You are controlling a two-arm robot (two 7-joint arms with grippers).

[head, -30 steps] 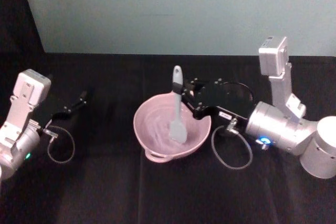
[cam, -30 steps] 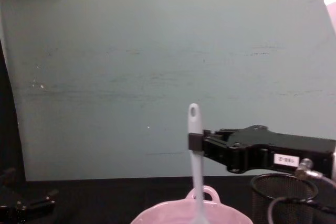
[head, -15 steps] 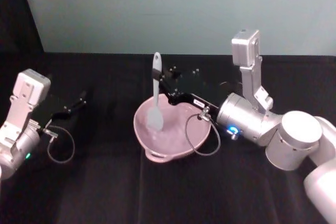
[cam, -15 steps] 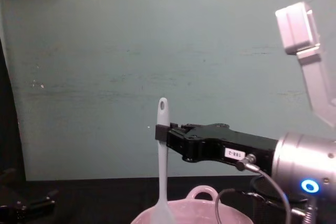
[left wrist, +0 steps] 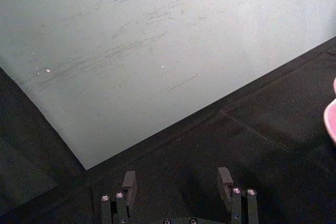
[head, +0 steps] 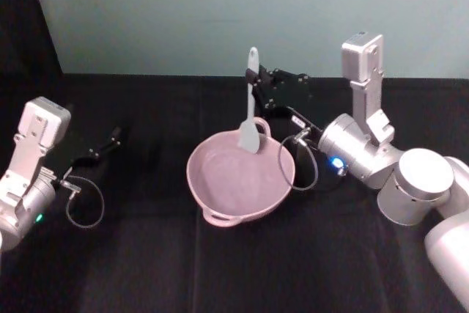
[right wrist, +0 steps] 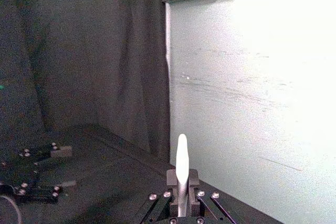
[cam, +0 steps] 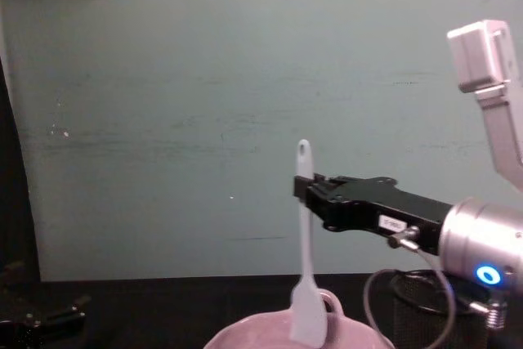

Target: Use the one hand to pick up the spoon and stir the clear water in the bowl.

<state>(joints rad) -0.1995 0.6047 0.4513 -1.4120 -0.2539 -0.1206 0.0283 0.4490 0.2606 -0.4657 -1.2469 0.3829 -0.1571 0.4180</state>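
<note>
Head view: your right gripper [head: 256, 78] is clamped on the upper handle of the spoon [head: 250, 111], holding it upright. The pale pink bowl [head: 195, 163] sits near the middle of the black tabletop [head: 146, 269]. The spoon's flat head hangs at the bowl's far rim, towards the tabletop's back edge. The left gripper [head: 97, 153] is parked near the left edge.

Left wrist view: the left gripper [left wrist: 178, 179] has its fingers spread wide, with nothing between them. A sliver of the bowl [left wrist: 332, 121] shows off to one side.

Right wrist view: the right gripper [right wrist: 181, 178] is closed tight on the spoon [right wrist: 182, 156], whose slim white handle tip stands straight above the jaws.

Chest view: the right gripper [cam: 305, 188] grips the spoon [cam: 304, 267] just below the hole in its handle tip. The widened head reaches down to about the rim of the bowl [cam: 245, 335].

Judging progress: the pick-up is done. The head looks raised to rim height rather than dipped in, so the stirring appears to need the spoon lowered into the bowl. The water itself is too clear to make out.
</note>
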